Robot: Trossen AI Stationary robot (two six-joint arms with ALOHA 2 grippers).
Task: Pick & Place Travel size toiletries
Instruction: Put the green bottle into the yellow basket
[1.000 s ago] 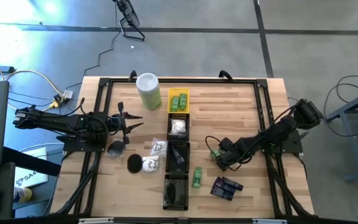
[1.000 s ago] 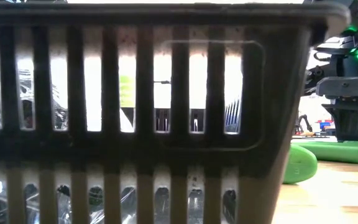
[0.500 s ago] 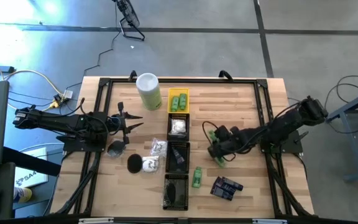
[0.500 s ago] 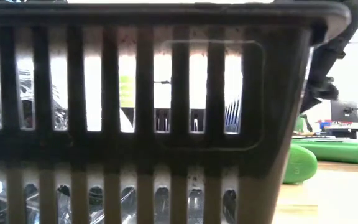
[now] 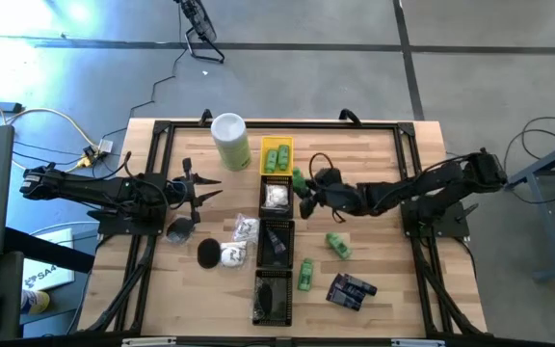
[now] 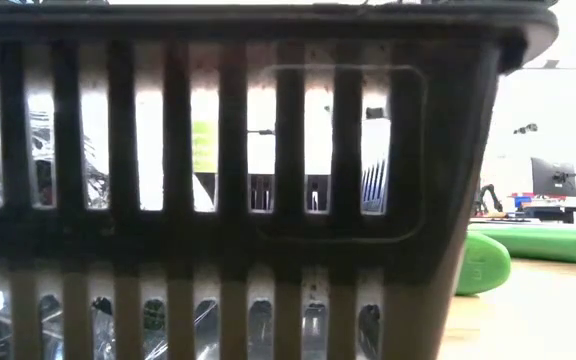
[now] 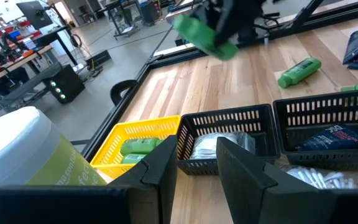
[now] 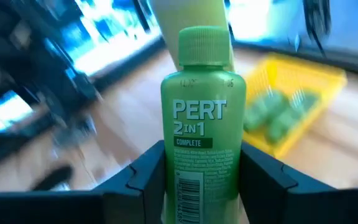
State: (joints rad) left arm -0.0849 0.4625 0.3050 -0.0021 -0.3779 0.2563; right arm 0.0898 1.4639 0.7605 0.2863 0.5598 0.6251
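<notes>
My right gripper [image 5: 303, 185] hangs over the table just right of the yellow tray [image 5: 276, 157], shut on a bright green bottle [image 8: 202, 137] labelled PERT. Two green bottles [image 5: 276, 159] lie in that tray. Other green bottles lie on their sides on the table [image 5: 338, 245] [image 5: 305, 274]. Dark blue packets [image 5: 351, 289] rest near the front edge. White wrapped pieces [image 5: 245, 229] and black pucks [image 5: 208, 253] sit left of the black trays. My left gripper [image 7: 194, 168] waits open at the table's left, near the pale-green canister [image 5: 230, 140]. My right gripper pinches the green bottle by the lower body [image 8: 174, 180] between its two fingers [image 8: 143, 177], one on each side. The fingers come from the table's right. The bottle lies along them with its cap [image 8: 202, 46] pointing away. It is lifted clear and tilted [image 7: 204, 38].
A column of black slotted trays [image 5: 276, 241] runs down the table's middle below the yellow tray; one holds white pieces [image 7: 219, 144], one a blue packet [image 7: 337, 134]. A tray wall [image 6: 248, 200] fills the low view. Bare wood lies right of the trays.
My right gripper has risen from beside the green bottle lying right of the trays and travelled toward the table's left and far edges, up to the yellow tray, carrying a green bottle clear of the table. The other bottles have stayed where they lay.
</notes>
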